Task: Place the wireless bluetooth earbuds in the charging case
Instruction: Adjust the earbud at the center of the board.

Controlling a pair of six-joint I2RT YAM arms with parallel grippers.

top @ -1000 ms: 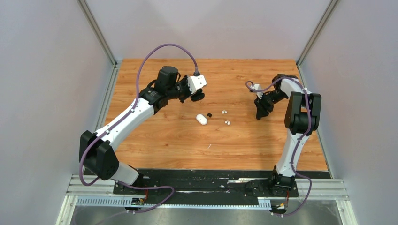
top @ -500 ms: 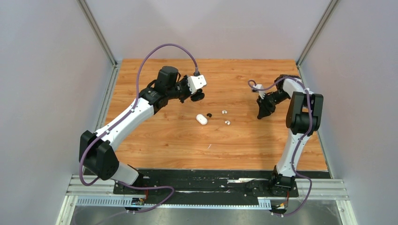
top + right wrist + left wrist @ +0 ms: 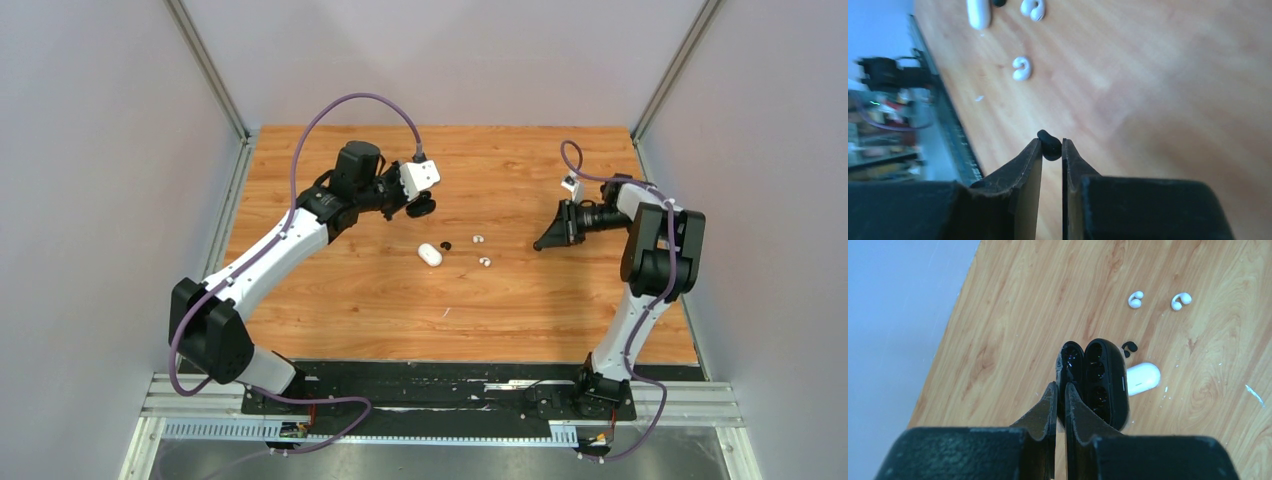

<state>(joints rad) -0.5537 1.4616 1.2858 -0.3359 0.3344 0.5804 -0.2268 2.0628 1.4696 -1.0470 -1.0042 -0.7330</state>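
Movement over the last second belongs to the right arm alone. Its wrist has swung from pointing down at the table (image 3: 380, 300) to lying almost level, so the right claw (image 3: 545, 241) now aims sideways toward the white case (image 3: 430, 254) from well to the right of it. The wrist view shows this claw narrowed onto a black bud (image 3: 1050, 145), a small glossy rounded nub held clear of the wood. I read this as the carry step: the bud is lifted and being turned toward its slot.

The left arm has not shifted. The left claw (image 3: 1060, 390) is closed on the thin lid half of the black case (image 3: 1100, 380), which hangs open beyond the white case. It is smooth, shiny hard plastic, and the hollows in its deeper half look empty.

A second black bud (image 3: 1129, 347) lies just beside the white case. One white bud (image 3: 1135, 299) and another white bud (image 3: 1180, 300), both hooked and glossy, lie to the right of the white case, apart from it. The white case is a closed, smooth pebble. The table is varnished wood grain with a few pale flecks.
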